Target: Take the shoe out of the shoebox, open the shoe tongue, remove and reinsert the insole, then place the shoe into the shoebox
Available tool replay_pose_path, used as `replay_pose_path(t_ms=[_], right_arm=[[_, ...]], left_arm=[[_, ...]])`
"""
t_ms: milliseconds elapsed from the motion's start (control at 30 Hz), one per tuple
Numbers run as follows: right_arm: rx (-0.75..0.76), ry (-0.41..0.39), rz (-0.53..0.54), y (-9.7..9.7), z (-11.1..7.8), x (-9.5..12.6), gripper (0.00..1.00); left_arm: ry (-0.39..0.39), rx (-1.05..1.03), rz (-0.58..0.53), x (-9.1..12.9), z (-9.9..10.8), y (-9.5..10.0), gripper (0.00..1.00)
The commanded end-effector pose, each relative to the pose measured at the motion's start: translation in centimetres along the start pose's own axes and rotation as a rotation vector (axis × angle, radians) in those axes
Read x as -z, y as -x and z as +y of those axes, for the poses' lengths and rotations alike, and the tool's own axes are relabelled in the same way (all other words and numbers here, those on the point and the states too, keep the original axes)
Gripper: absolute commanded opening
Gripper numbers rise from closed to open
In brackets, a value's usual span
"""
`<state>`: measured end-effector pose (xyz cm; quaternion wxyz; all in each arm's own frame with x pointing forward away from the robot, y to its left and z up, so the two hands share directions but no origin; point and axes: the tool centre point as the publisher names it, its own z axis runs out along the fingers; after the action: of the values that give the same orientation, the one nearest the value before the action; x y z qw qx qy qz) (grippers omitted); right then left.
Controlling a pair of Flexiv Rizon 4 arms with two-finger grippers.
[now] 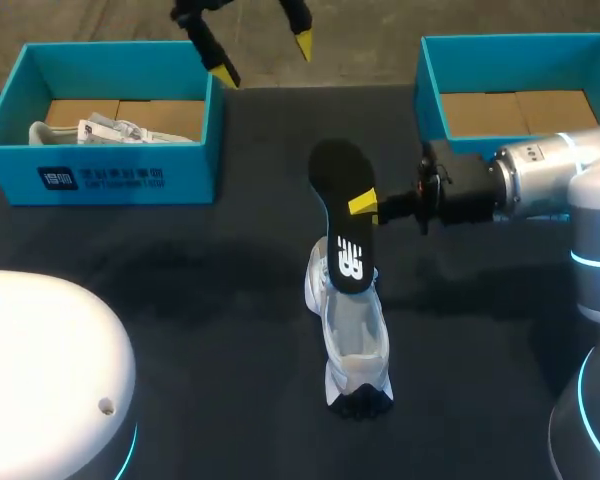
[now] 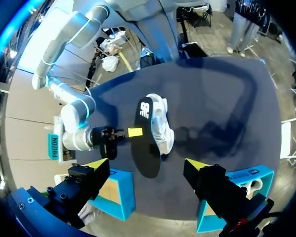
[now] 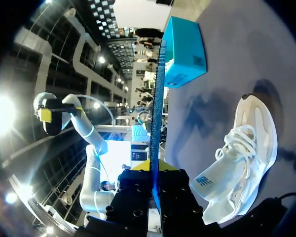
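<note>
Your right gripper (image 1: 361, 205), at frame centre, is pinched tight on the thin, flat black insole (image 1: 342, 180), which is held level. Its near end is in the air above the white mesh, laced shoe (image 1: 352, 340) below centre. Your left gripper (image 1: 263, 60), upper middle, is spread wide and holds nothing. The square-walled teal shoeboxes (image 1: 100, 175) (image 1: 430, 90) stand well apart from the shoe.

L gripper (image 2: 147, 164) hangs over the table (image 2: 227, 89), fingers wide apart, nothing btwn them. Below, R gripper (image 2: 134, 132) pinches the black insole (image 2: 147, 154) (logo end above the white shoe (image 2: 164, 126)). A box (image 2: 119, 195) by one finger, 2nd box (image 2: 259, 174) by the other.
</note>
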<state>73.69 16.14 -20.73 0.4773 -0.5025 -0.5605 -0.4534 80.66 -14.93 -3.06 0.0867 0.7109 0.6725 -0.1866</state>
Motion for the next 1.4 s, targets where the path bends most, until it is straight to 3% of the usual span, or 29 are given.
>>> replay_pose_path(t_ms=[33, 500, 1000, 1267, 1400], right_arm=[[-0.001, -0.001, -0.004, -0.1, 0.0, -0.1, 0.0], [-0.001, -0.001, -0.004, -0.1, 0.0, -0.1, 0.0], [-0.001, -0.001, -0.004, -0.1, 0.0, -0.1, 0.0], [-0.001, -0.001, -0.004, -0.1, 0.0, -0.1, 0.0], [-0.001, -0.001, -0.004, -0.1, 0.0, -0.1, 0.0]], left_arm=[[-0.027, 0.004, 0.288, -0.1, 1.0, 1.0, 1.0], [0.02, 0.088, 0.34, -1.0, 2.1, 2.2, 1.0], [0.013, 0.106, 0.314, -1.8, 2.3, 3.0, 1.0], [0.046, 0.144, 0.151, -0.9, 1.3, 2.3, 1.0], [0.073, 0.154, -0.001, -0.5, 0.3, 1.5, 1.0]])
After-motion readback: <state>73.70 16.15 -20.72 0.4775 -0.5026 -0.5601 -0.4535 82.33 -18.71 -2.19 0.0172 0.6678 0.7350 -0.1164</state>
